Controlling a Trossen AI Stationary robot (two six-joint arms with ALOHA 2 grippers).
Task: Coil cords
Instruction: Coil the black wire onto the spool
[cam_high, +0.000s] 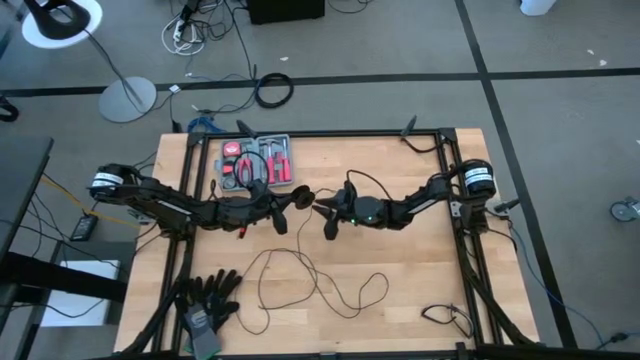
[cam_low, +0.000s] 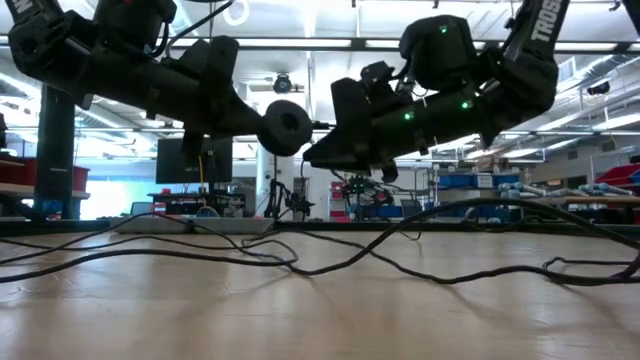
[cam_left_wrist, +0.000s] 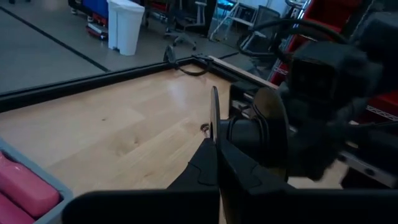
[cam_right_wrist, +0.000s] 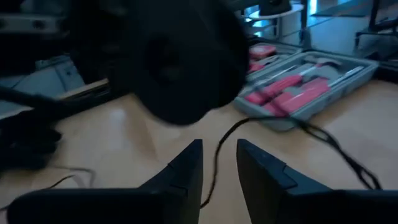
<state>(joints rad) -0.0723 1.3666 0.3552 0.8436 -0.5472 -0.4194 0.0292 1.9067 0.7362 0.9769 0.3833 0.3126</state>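
Holding the round black disc (cam_high: 299, 197) up off the table, the left gripper (cam_high: 287, 203) has its fingers (cam_left_wrist: 214, 163) pressed together on the disc's thin edge; in the left wrist view the disc stands edge-on right between the tips. Low view confirms the disc hangs in the air, mid-table, level with the arms.

Right gripper (cam_high: 322, 209) faces it from the other side, very near, not touching as far as I can tell. Its fingers (cam_right_wrist: 186, 168) stand a little apart with nothing between them; the disc fills the right wrist view just ahead of them.

The cord (cam_high: 320, 283) itself is mostly loose: thin black wire sprawled in open loops on the wooden table (cam_high: 420, 270), on the near half below the grippers, one strand rising toward the disc. No tidy coil yet.

Step, my read: early, a handover or re-grip of the disc end between arms before any winding starts. Task barely begun.

Next move probably calls for the right gripper to line up on the disc or on the wire just behind it and close squarely, since the disc is thin and edge-on and could slip. Then slack must be gathered loop by loop without snagging.

Elsewhere: tool case (cam_high: 258, 161) with red-handled tools at the far edge, black gloves (cam_high: 208, 295) at the near left corner.
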